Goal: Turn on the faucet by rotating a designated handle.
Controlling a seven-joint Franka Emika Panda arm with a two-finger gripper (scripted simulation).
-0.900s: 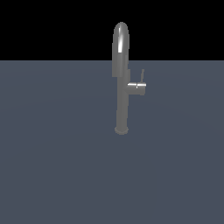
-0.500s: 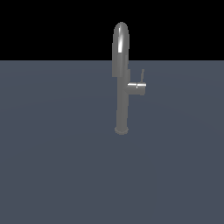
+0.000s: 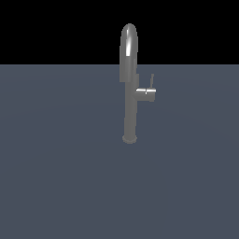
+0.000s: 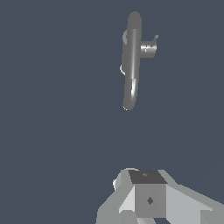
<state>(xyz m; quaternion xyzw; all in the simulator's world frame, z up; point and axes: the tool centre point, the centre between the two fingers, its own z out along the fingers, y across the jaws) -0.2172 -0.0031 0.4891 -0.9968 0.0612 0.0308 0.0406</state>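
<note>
— Where does the faucet (image 3: 130,93) stand?

— Upright on the flat dark grey-blue floor (image 3: 56,177), its round base flange resting on that surface. The column rises straight, and the arched spout on top curves over above the line where the floor meets the black background.

— And the handle?

— The handle (image 3: 151,80) is a thin rod rising from the outer end of a short horizontal stub (image 3: 145,93). The stub branches off the faucet column about halfway up, on the exterior view's right of the column. The rod points up with a slight lean away from the column and touches nothing but the stub.

— Is the arm near the faucet?

— Not in the exterior view; no part of it shows there. The wrist view looks down on the faucet (image 4: 132,57) from above, with the stub (image 4: 148,49) and the tip of the handle (image 4: 155,38) beside the column. The grey gripper (image 4: 148,199) body shows well apart from the faucet, with bare floor (image 4: 57,109) between them.

— Are the fingers spread or pressed together?

— I cannot tell. Only the blocky body shows; the fingertips are out of sight. Nothing is seen held.
</note>
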